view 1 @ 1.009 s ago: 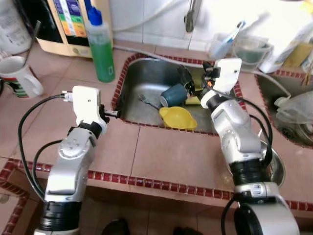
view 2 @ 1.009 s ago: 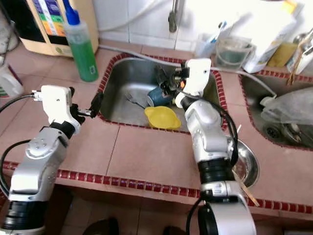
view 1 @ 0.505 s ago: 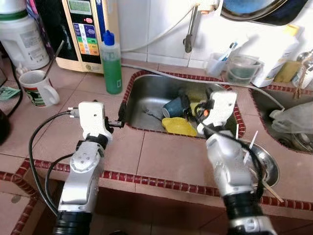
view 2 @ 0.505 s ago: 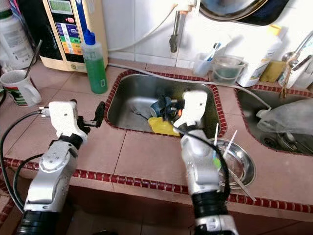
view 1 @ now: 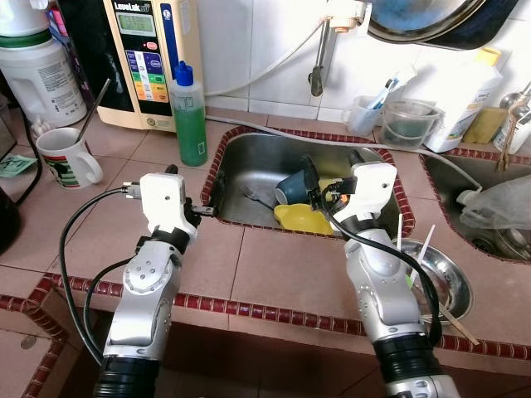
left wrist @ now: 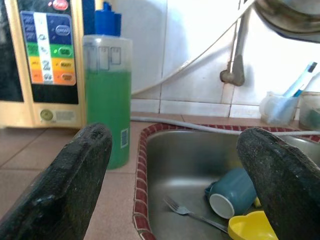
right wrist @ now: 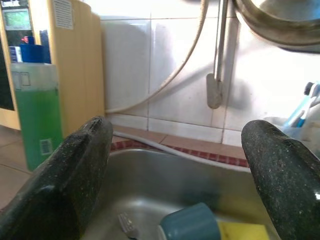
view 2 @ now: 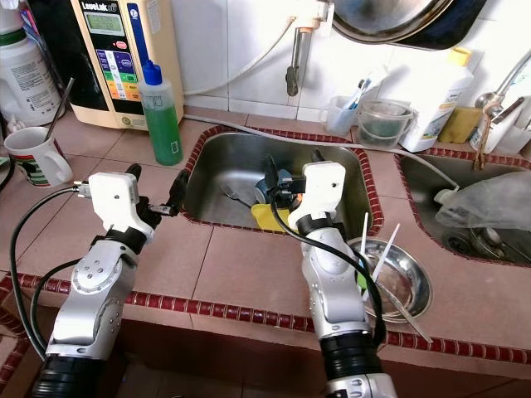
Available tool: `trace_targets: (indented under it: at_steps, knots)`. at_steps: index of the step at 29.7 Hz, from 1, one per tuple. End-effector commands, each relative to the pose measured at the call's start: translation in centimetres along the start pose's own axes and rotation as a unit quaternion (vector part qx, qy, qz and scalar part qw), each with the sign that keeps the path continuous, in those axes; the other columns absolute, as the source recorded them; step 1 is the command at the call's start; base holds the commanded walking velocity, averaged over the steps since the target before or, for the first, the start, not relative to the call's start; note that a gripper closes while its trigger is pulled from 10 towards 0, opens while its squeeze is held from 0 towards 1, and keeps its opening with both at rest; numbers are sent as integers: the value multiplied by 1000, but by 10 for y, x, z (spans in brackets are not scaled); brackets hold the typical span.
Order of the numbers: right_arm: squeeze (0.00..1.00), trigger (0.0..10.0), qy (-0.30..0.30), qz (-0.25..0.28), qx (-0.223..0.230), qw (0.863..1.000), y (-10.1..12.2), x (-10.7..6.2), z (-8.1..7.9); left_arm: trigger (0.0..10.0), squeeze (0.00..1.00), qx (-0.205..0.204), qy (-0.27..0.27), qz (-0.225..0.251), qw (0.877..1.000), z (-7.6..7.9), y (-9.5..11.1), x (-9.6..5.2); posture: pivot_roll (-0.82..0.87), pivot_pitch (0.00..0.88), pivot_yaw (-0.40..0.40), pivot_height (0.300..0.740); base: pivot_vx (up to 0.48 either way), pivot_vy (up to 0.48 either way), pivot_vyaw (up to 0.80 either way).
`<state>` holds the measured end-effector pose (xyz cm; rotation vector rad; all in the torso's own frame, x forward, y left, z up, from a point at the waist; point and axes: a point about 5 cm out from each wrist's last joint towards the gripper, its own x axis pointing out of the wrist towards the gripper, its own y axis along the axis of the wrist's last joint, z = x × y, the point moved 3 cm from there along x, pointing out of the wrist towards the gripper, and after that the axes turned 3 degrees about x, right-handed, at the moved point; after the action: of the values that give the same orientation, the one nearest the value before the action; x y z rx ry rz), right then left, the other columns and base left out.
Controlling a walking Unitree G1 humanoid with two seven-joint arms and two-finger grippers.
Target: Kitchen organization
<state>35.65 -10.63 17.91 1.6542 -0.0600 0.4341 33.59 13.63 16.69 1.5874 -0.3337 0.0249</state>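
Worktop: pink-tiled worktop with a dark red tile edging; a steel sink is set into it at 12 o'clock from the robot.
In the sink: a blue mug lies on its side, a yellow scoop-like dish just beside it at 6 o'clock, a fork on the sink floor at the mug's 9 o'clock.
Left tool: the left tool hovers over the sink's left rim, fingers spread wide apart and holding nothing; in its wrist view the mug and fork lie between the fingers.
Right tool: the right tool is above the sink's near right part, close to the mug, its fingers likewise parted and empty.
Back left: a green soap bottle with a blue cap stands at the sink's 10 o'clock, in front of a cream water appliance with a coloured button panel.
Far left: a white mug with a stick in it, and a large white jug behind.
Back wall: a tap and a hose over the sink; a clear cup with toothbrushes and a plastic tub at 1 o'clock.
Right: a round steel bowl with straws in it lies just beside the right arm, at 4 to 5 o'clock from the sink; a second sink holds a plastic bag.
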Motion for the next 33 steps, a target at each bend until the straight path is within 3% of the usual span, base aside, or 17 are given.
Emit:
trace_targets:
  at_steps: [1, 8, 14, 33]
  knots:
    - [0, 10000, -2, 11, -8, 1000, 6, 3, 4, 10000, 0, 9, -5, 2, 1000, 2, 0, -1, 21, 0, -21, 740, 0, 0, 0]
    - [0, 10000, 3, 10, -14, 1000, 5, 2, 3, 10000, 0, 5, -5, 5, 1000, 0, 1, -5, 28, 0, -30, 740, 0, -143, 0]
    - [0, 10000, 14, 7, -15, 1000, 3, 1, -4, 10000, 0, 2, -1, 8, 1000, -1, 0, -6, 30, 0, -34, 740, 0, -412, 0]
    - [0, 10000, 7, 11, -19, 1000, 5, 2, -2, 10000, 0, 0, -9, 7, 1000, 1, 1, -1, 18, 0, -24, 740, 0, -470, 0]
